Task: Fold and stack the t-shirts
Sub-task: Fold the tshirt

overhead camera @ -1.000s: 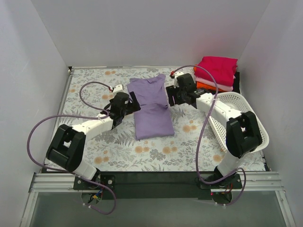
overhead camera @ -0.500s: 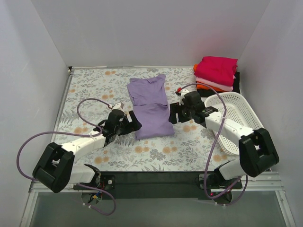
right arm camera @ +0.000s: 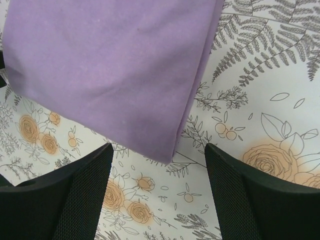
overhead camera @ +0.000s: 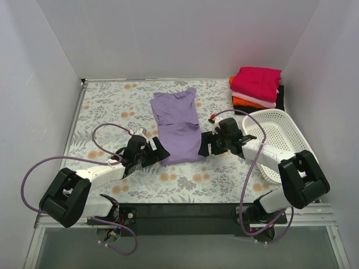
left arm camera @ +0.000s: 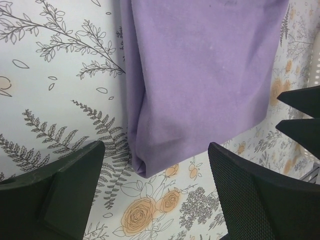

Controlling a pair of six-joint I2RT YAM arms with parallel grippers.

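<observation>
Lavender t-shirt point(overhead camera: 178, 126) lay flat mid-table, already narrowed into a long strip, collar end toward the far wall, hem end toward the arm bases. Stack of folded t-shirts point(overhead camera: 257, 83) sat in the far right corner, magenta on top, with the white basket point(overhead camera: 280, 120) just on the near side of it.

Step in hand looked like the crosswise fold: take both hem corners and carry them up to the collar. To do it well, both pinches should probably land together and catch every layer at the corner, not just the top one. Fingers likely need to go low enough to slide a tip under the cloth against the floral table point(overhead camera: 112, 106). After that, lift evenly and keep the two arms level so the hem does not skew.

Left gripper point(overhead camera: 160, 152) was wide open and holding nothing. In its wrist view the jaws straddled the near-left corner point(left arm camera: 143, 167) with clear gaps on both sides. Right gripper point(overhead camera: 205, 147) was also open and empty, its jaws bracketing the near-right corner point(right arm camera: 169, 154). Whether either fingertip touched the cloth, I could not tell.

Pose: both arms stretched low and forward over the table. The wrists angled inward toward each other, one gripper at each side of the hem, roughly mirrored.
</observation>
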